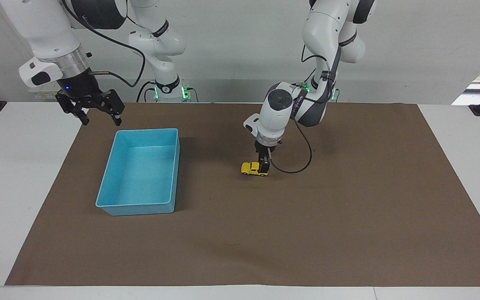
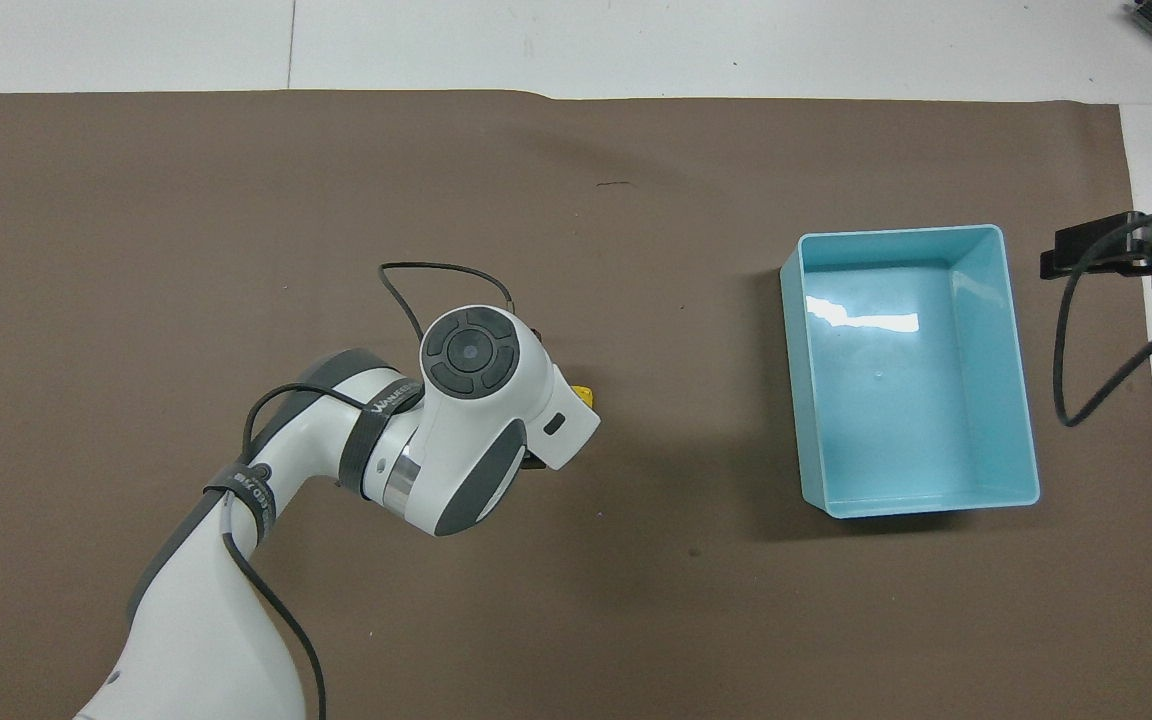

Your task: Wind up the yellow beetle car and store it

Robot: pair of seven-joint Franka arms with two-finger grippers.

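The fingers of the left gripper are set down over the end of the yellow beetle car that faces the left arm's end of the tabletop; whether they are pinching the car or merely standing at it cannot be told. The car is seen resting on its wheels on the brown mat, about midway between the tabletop's two ends and somewhat nearer to the robots' edge than to the edge away from them. In the overhead view nearly all of the car is covered by the left arm's wrist, and only a yellow sliver is left showing. A black cable is looped from that wrist just beside the car. The blue bin is placed well apart from the car, toward the right arm's end, with nothing seen inside it and bare mat lying between the two. The right gripper is held in the air over the mat's edge at the right arm's end, just beside the bin, with its fingers spread wide.
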